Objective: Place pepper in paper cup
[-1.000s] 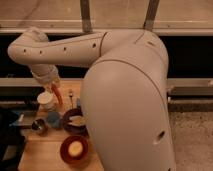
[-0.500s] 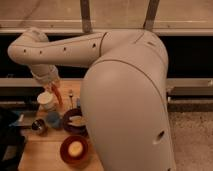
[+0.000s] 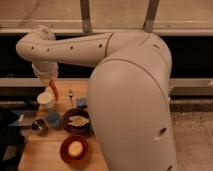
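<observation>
The gripper [image 3: 50, 82] is positioned above the desk [image 3: 47, 152], jaws clamped on the pepper [image 3: 53, 91]. The pepper is held hanging point-down, just beside the rim of the paper cup [image 3: 45, 100].

A wooden table [image 3: 45, 160] holds a red bowl [image 3: 73, 150] with a pale round item inside, near its front edge. Behind it sits a dark bowl [image 3: 76, 121] with pale food. A blue cup [image 3: 53, 119] and metal tin [image 3: 39, 126] stand toward the left edge.
</observation>
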Robot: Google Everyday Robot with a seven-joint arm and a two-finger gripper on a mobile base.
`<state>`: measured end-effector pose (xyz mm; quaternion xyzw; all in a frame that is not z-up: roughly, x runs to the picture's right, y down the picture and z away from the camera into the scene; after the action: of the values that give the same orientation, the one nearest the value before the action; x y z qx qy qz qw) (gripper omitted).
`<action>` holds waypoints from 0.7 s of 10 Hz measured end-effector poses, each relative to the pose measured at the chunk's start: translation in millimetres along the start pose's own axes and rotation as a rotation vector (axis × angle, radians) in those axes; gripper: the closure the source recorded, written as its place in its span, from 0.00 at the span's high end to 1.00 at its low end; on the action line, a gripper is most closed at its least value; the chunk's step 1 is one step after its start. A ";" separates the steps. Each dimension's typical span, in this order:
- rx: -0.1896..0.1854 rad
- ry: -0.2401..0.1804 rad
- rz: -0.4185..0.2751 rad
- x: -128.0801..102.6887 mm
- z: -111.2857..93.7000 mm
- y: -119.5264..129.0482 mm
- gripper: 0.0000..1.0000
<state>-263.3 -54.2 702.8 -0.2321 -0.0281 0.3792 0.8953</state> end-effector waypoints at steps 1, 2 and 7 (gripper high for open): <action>-0.042 -0.052 -0.024 -13.8 4.7 -1.7 0.00; -0.078 -0.084 -0.045 -21.7 10.3 -4.2 0.00; -0.230 -0.198 -0.105 -33.1 50.3 0.7 0.00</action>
<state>-298.7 -56.9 751.4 -0.2926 -0.1715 0.3474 0.8742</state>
